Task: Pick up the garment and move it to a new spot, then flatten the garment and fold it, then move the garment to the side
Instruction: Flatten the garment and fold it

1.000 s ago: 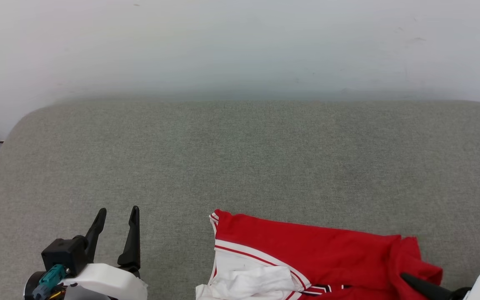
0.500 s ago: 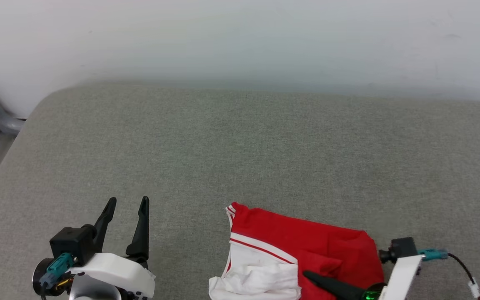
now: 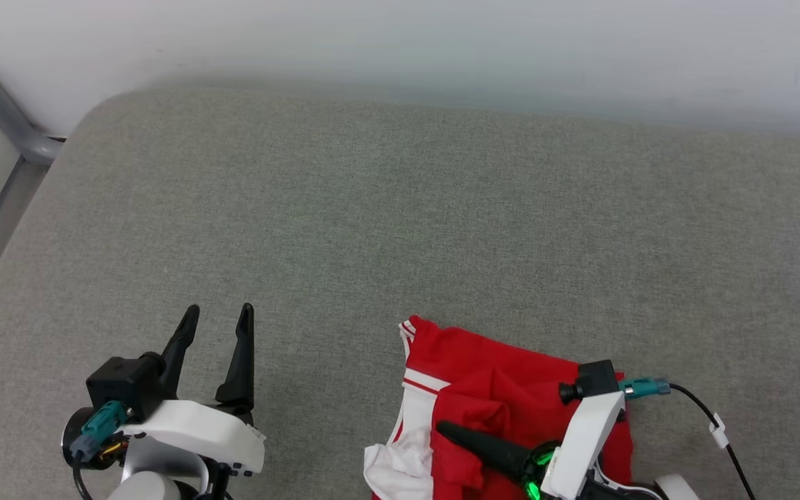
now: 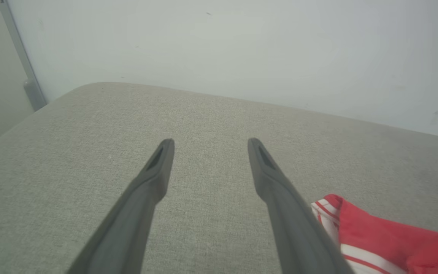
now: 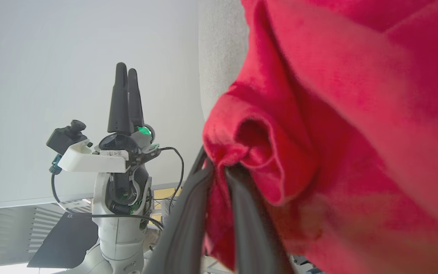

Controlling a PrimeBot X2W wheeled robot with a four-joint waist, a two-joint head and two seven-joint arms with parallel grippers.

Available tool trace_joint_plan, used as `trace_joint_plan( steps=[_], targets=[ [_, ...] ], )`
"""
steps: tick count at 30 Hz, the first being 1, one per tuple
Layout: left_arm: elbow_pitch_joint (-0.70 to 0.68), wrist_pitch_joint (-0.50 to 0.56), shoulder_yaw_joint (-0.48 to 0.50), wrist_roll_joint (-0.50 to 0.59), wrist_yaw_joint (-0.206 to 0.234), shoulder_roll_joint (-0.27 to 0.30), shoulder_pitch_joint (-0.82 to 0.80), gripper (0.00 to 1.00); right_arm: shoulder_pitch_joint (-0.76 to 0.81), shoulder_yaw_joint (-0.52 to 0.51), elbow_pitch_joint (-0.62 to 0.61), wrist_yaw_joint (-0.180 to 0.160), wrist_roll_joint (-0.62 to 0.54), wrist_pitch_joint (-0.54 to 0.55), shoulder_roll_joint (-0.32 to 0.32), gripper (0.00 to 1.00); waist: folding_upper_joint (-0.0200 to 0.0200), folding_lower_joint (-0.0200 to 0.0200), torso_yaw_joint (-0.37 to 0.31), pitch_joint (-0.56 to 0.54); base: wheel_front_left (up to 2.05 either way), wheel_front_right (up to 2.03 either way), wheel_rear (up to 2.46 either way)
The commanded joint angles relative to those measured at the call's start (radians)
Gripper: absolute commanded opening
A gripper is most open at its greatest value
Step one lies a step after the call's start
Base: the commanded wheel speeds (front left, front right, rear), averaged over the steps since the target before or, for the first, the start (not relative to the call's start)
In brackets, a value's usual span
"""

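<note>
The red shirt (image 3: 504, 378) lay bunched up on the grey cushion (image 3: 372, 208), at the near edge and toward the right. The right claw (image 5: 219, 170) was pinched on a fold of the red shirt, with cloth squeezed between its two dark fingers. The left claw (image 3: 220, 310) was wide open and held nothing. It was over the grey cushion, apart from the red shirt and to the left of it.
</note>
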Motion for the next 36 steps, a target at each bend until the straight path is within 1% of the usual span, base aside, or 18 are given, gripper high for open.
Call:
trace_joint_plan(
  steps=[1,4,9,12,14,16,19,25,28,31,34,36],
  targets=[
    [0.002,-0.006,0.004,0.005,-0.006,-0.005,-0.011,1.00,-0.018,0.004,0.001,-0.001,-0.001,-0.017,0.001,1.00,0.0000,-0.0001,0.001,0.006,0.00,0.00,0.00],
    [0.010,-0.009,0.006,0.006,-0.007,-0.010,-0.017,1.00,-0.031,0.024,-0.001,-0.001,0.003,-0.059,0.001,1.00,0.0000,-0.0001,-0.001,0.012,0.00,0.00,0.00],
    [0.027,-0.015,0.010,0.008,-0.013,-0.022,-0.014,1.00,-0.051,0.057,-0.071,-0.001,-0.050,-0.155,-0.039,1.00,0.0000,-0.0001,-0.016,-0.001,0.00,0.00,0.00],
    [0.032,-0.016,0.010,0.011,-0.016,-0.025,-0.010,1.00,-0.063,0.070,-0.115,-0.001,-0.128,-0.241,-0.080,1.00,0.0000,-0.0001,-0.026,-0.013,0.00,0.00,0.00],
    [0.034,-0.017,0.012,0.013,-0.016,-0.027,-0.006,1.00,-0.071,0.060,-0.122,-0.001,-0.210,-0.329,-0.109,1.00,0.0000,-0.0001,-0.033,-0.020,0.00,0.00,0.00],
    [0.035,-0.017,0.014,0.015,-0.015,-0.032,-0.002,1.00,-0.072,0.046,-0.118,-0.001,-0.280,-0.406,-0.119,1.00,0.0000,-0.0001,-0.040,-0.029,0.00,0.00,0.00],
    [0.038,-0.019,0.023,0.019,-0.009,-0.033,0.014,1.00,-0.072,-0.004,-0.094,-0.001,-0.415,-0.511,-0.141,1.00,0.0000,-0.0001,-0.056,-0.045,0.00,0.00,0.00],
    [0.043,-0.022,0.038,0.024,0.002,-0.037,0.048,1.00,-0.031,-0.149,-0.060,-0.001,-0.650,-0.634,-0.126,1.00,0.0000,-0.0001,-0.087,-0.094,0.00,0.00,0.00],
    [0.046,-0.022,0.042,0.030,0.008,-0.034,0.068,1.00,0.001,-0.226,-0.090,-0.001,-0.780,-0.674,-0.120,1.00,0.0000,-0.0001,-0.101,-0.123,0.00,0.00,0.00],
    [0.044,-0.023,0.047,0.037,0.016,-0.031,0.078,1.00,0.038,-0.296,-0.146,-0.001,-0.907,-0.698,-0.111,1.00,0.0000,-0.0001,-0.113,-0.144,0.00,0.00,0.00],
    [0.039,-0.023,0.056,0.043,0.023,-0.030,0.087,1.00,0.077,-0.348,-0.222,-0.001,-1.019,-0.705,-0.096,1.00,0.0000,-0.0001,-0.123,-0.156,0.00,0.00,0.00],
    [0.039,-0.024,0.063,0.048,0.024,-0.027,0.089,1.00,0.107,-0.367,-0.264,-0.001,-1.072,-0.692,-0.085,1.00,0.0000,-0.0001,-0.129,-0.161,0.00,0.00,0.00]
  ],
)
